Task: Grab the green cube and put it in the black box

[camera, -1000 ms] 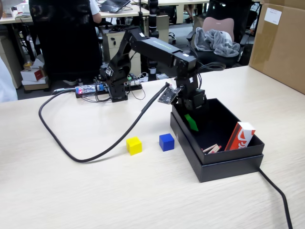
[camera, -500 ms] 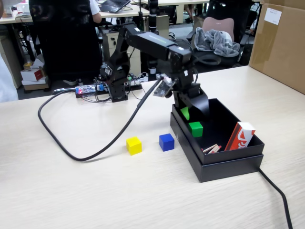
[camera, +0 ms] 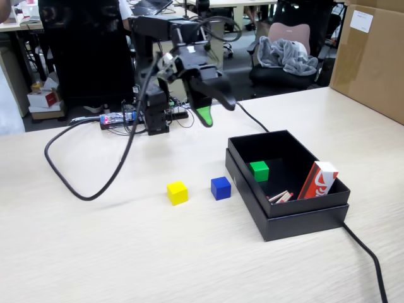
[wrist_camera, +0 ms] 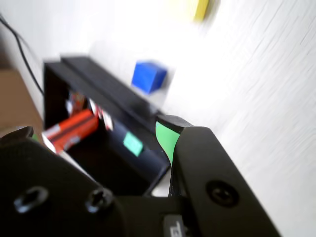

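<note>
The small bright-green cube (camera: 259,170) lies inside the shallow matte-black cardboard box (camera: 297,218), near its left wall in the fixed view. The black green-tipped hand (camera: 213,112) hangs up and left of it, well apart, jaws parted, holding nothing.

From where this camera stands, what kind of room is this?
Probably a shared office or lab: an office chair draped with grey cloth, desks behind, a brown cardboard carton, and the hobby arm's wooden table.

Pale wood-grain table (camera: 95,252), office chair (camera: 287,60) draped with grey cloth, brown carton (camera: 372,57), cluttered desks behind
</note>
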Controlling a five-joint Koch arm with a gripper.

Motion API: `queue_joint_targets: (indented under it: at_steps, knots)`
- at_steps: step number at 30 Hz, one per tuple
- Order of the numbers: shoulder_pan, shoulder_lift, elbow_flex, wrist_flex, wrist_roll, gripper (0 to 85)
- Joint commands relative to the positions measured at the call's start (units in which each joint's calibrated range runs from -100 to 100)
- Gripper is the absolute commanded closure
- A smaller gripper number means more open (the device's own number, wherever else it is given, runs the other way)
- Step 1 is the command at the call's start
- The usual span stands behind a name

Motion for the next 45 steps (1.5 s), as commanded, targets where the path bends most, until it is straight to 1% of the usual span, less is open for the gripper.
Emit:
queue_joint_targets:
  at_steps: [1, 5, 12, 15, 19, 25, 33, 38, 42, 45]
  knots:
    - [-2.8, -11.4, -2.6, 5.7, -1.3, 38.0]
    - [-5.2, -20.4, -12.6, 6.1, -0.3, 37.6]
    - [-6.0, -37.4, -28.3, 6.1, 2.1, 37.5]
    - [-6.3, -38.9, -32.3, 6.1, 3.6, 37.2]
    - [-6.4, -38.9, -36.8, 7.1, 4.7, 35.8]
    - [-6.6, -38.7, -52.1, 18.4, 4.1, 35.4]
    - [-7.3, -38.9, -68.0, 37.4, 1.4, 35.5]
    - [-7.3, -38.7, -76.7, 49.9, -0.6, 37.5]
    - [-7.3, -38.5, -79.3, 51.4, -0.7, 37.4]
    - [-7.1, -38.2, -79.6, 48.9, -0.6, 36.7]
